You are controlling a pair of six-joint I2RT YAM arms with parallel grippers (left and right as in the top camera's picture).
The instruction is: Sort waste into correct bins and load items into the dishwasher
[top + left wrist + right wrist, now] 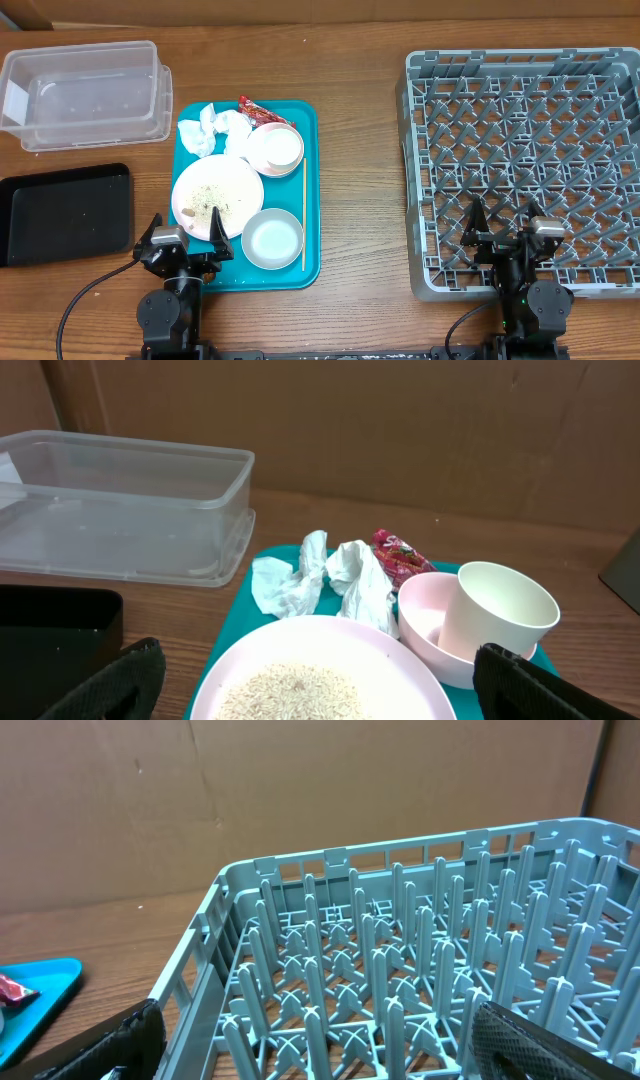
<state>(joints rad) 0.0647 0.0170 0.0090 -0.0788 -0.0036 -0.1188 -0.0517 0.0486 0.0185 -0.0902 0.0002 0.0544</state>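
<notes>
On teal tray (pixel 311 150) lay plate (pixel 217 197), napkins (pixel 212 130), wrapper (pixel 258 110). Left gripper (pixel 185 232) at tray's near edge, right gripper (pixel 506 222) well right of tray; both spread wide, empty.

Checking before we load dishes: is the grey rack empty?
Empty. The grey rack shows only bare pegs; the plate sits on the teal tray.

crumpled napkins (pixel 215 130) and red wrapper (pixel 258 112) lie behind the crumb-strewn plate (pixel 245 180); two bowls (pixel 273 238) beside it, one holding a cup (pixel 495 610). clear tub (pixel 150 95), black tray (pixel 65 212) left; grey rack (pixel 520 150) right.
</notes>
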